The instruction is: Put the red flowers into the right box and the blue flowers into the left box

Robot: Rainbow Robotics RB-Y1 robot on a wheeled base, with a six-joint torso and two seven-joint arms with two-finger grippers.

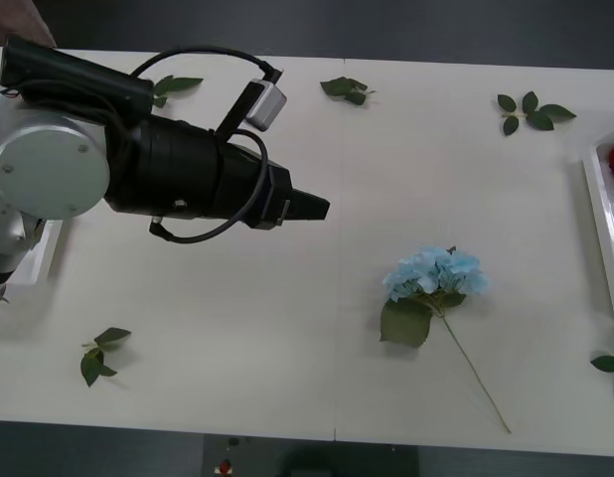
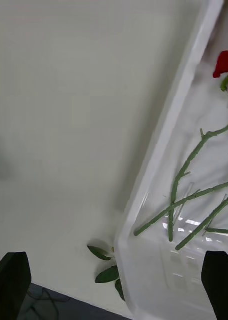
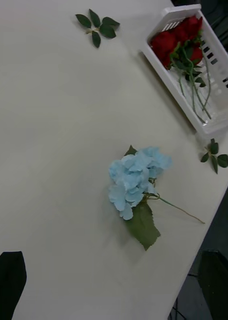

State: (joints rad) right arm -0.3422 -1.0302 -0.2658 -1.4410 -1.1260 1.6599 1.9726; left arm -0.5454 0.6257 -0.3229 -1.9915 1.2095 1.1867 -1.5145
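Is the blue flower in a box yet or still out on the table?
Out. The blue flower lies flat on the bare table, stem toward the near edge, apart from the right box, which holds red flowers.

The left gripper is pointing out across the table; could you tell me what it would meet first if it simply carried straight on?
Most likely the blue flower on the table, ahead of the open left gripper, though depth is unclear.

Loose leaf sprigs (image 1: 533, 109) on white table (image 1: 287, 338)
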